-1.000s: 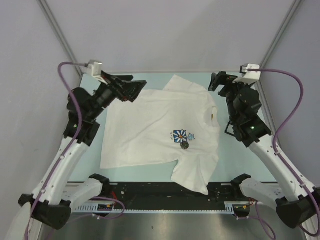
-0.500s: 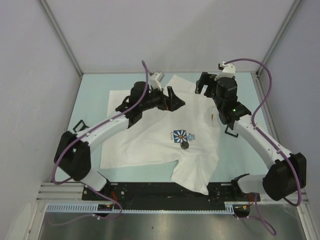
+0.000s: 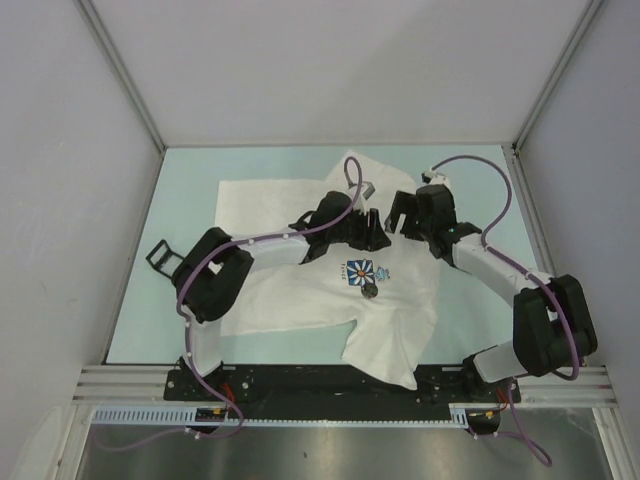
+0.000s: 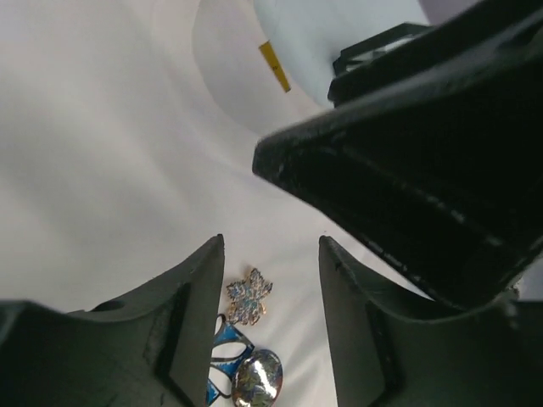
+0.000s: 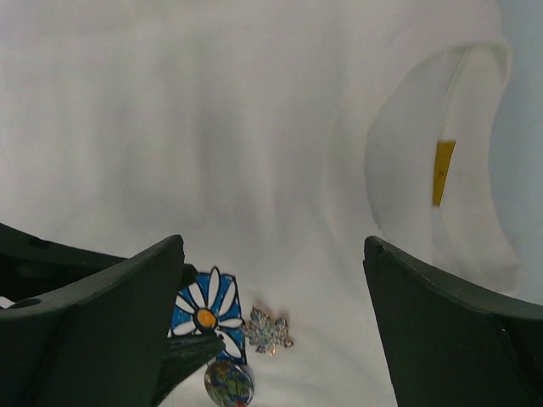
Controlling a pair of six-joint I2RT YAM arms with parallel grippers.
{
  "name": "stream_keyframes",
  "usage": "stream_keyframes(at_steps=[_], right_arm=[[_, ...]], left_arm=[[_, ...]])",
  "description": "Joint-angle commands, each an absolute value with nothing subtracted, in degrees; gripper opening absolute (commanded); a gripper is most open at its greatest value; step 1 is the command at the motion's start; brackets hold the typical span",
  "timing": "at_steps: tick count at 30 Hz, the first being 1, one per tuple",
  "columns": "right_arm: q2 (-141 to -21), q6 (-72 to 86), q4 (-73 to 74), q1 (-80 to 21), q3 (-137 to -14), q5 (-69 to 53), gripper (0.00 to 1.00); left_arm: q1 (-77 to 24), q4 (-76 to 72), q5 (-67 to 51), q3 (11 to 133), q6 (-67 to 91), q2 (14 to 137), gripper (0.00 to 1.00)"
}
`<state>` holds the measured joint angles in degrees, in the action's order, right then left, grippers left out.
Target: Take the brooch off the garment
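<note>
Pale green table (image 3: 180, 190), white shirt (image 3: 290, 295) flat: both arms have swung in from the far corners, left gripper (image 3: 368, 232) and right gripper (image 3: 400, 215) jaws apart, hovering 12 o'clock of the still-pinned brooch (image 3: 370, 290), ready to grasp.

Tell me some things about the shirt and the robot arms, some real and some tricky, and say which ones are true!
1. The white short-sleeved T-shirt lies on the pale blue table. True.
2. The left tool holds the small dark round brooch. False: that tool is open and empty, and the brooch sits on the shirt beside the blue-and-white flower print.
3. The right tool is open. True.
4. The neck tag is green. False: it is orange-yellow.
</note>
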<state>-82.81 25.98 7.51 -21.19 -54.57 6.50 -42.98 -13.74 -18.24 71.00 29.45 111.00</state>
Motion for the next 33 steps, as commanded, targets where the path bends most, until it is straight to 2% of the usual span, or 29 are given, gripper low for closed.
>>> stream_keyframes(at_steps=[1,3,7,13,16,23,33], right_arm=[[-80.07,30.14,1.24,-23.46,-48.61,5.89,0.89],[-80.16,31.72,0.53,-24.34,-47.38,5.54,0.8],[-80.86,33.05,-1.41,-28.47,-46.23,8.08,0.71],[-79.2,33.92,-0.52,-36.56,-42.63,13.54,0.7],[-77.44,35.76,-1.4,-35.86,-39.21,9.76,0.66],[-72.69,40.16,-3.16,-34.81,-33.41,6.59,0.62],[-71.81,44.64,-7.99,-32.43,-27.08,1.06,0.56]], left_arm=[[-43.24,-19.86,-14.42,65.14,27.6,106.79,0.51],[-43.24,-19.78,-13.71,62.25,27.6,105.39,0.44],[-43.24,-21.0,-12.3,56.26,29.09,102.66,0.35],[-43.42,-25.31,-13.97,48.0,31.2,96.78,0.32],[-43.86,-27.68,-16.26,45.44,31.82,95.8,0.3],[-46.05,-27.86,-19.6,45.97,32.96,97.73,0.17],[-50.01,-25.67,-17.05,47.55,32.61,100.55,0.14]])
